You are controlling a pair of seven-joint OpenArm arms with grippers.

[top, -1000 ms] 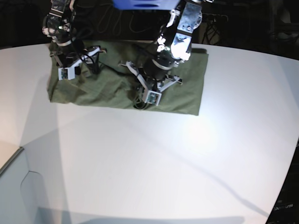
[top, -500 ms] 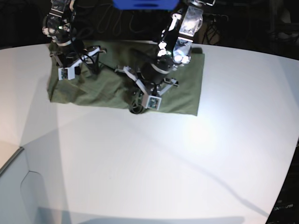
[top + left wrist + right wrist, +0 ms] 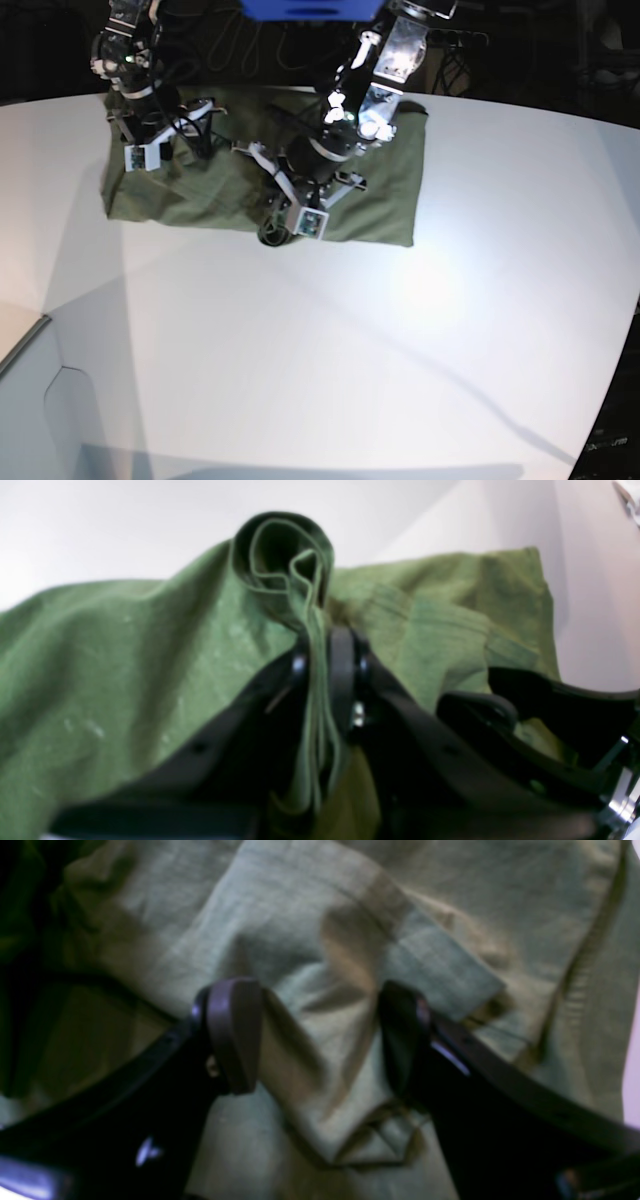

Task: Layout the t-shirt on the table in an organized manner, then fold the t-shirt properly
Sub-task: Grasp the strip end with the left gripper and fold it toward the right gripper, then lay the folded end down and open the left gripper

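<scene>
The olive-green t-shirt (image 3: 385, 190) lies bunched along the far side of the white table (image 3: 350, 350). My left gripper (image 3: 282, 225) is at the shirt's front edge. In the left wrist view the left gripper (image 3: 320, 652) is shut on a folded, several-layered edge of the t-shirt (image 3: 125, 645), which curls into a loop above the fingers. My right gripper (image 3: 165, 152) is down on the shirt's left part. Seen from the right wrist, the right gripper (image 3: 320, 1035) stands open, its fingers (image 3: 235, 1030) straddling a wrinkled patch of t-shirt (image 3: 320, 915) with a hemmed edge.
A pale raised panel (image 3: 20, 390) sits at the table's lower left corner. Behind the table's far curved edge are dark background, cables and a blue part (image 3: 300, 8) between the arms. White tabletop (image 3: 100, 520) shows beyond the lifted fold.
The left arm has moved leftward and toward the front with the cloth in its jaws, pulling the shirt's right edge to the left. The right arm has stayed still and open.
</scene>
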